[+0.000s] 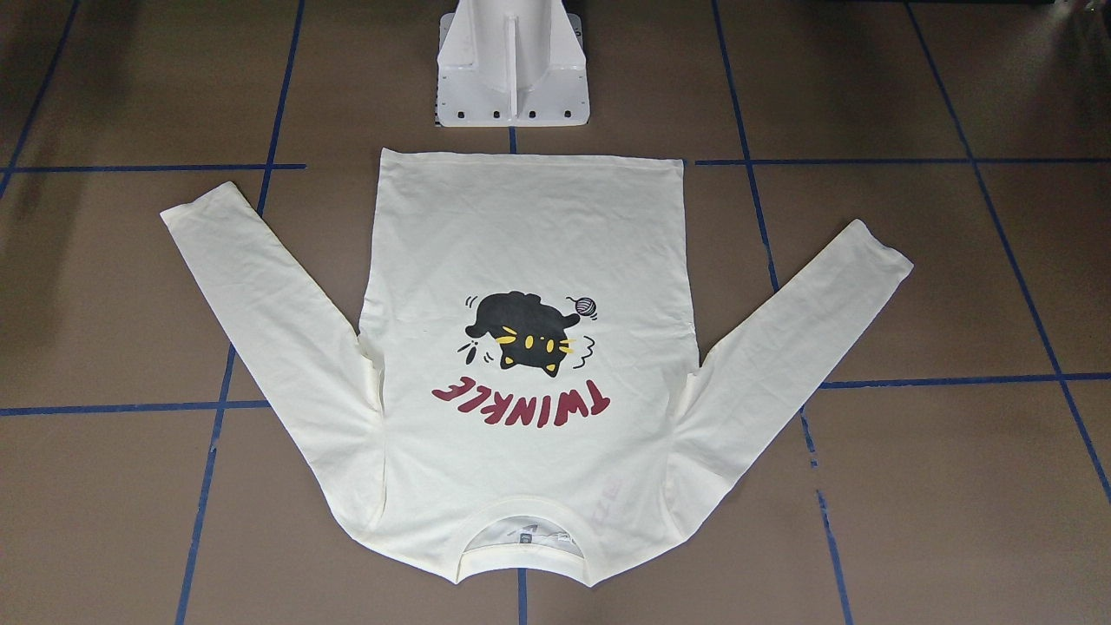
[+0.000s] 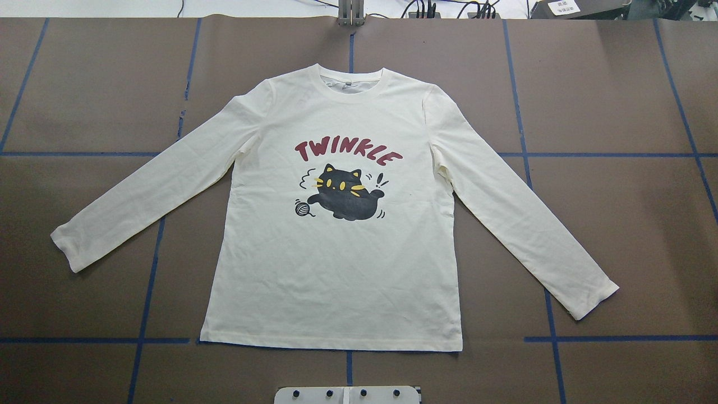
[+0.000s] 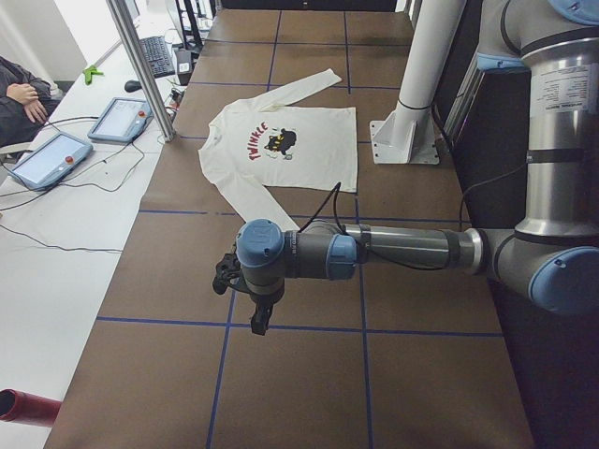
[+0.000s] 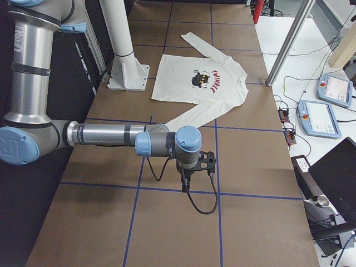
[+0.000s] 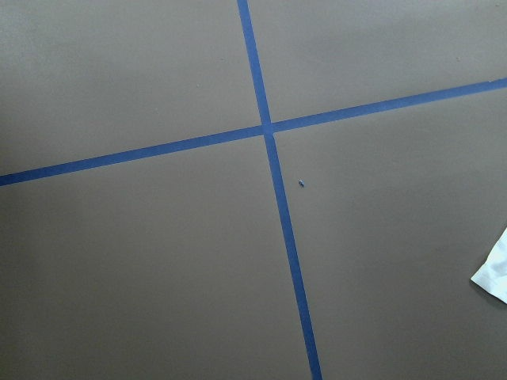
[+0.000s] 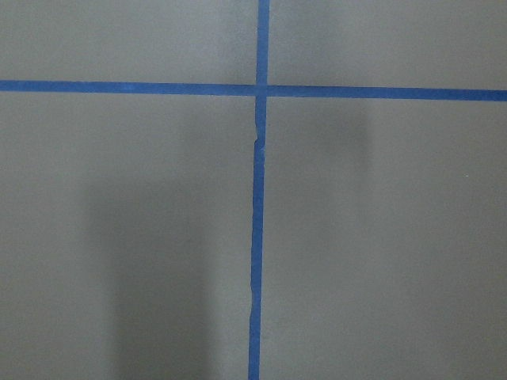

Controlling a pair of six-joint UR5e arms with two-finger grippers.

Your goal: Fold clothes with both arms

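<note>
While the T-shirt [image 2: 336,269] lay flat and print-up in the middle of the desk [image 2: 617,112], sleeves angled out to both sides, its hem sat near the white pedestal [image 1: 512,65]. Well apart from it, the left tool [image 3: 258,318] hung above the desk beyond one sleeve and the right tool [image 4: 185,183] beyond the other; whether either was spread or pressed together could not be told.

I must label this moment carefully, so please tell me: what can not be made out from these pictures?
- T-shirt: its underside, hidden against the table.
- Neck label: text too small, front-facing view.
</note>
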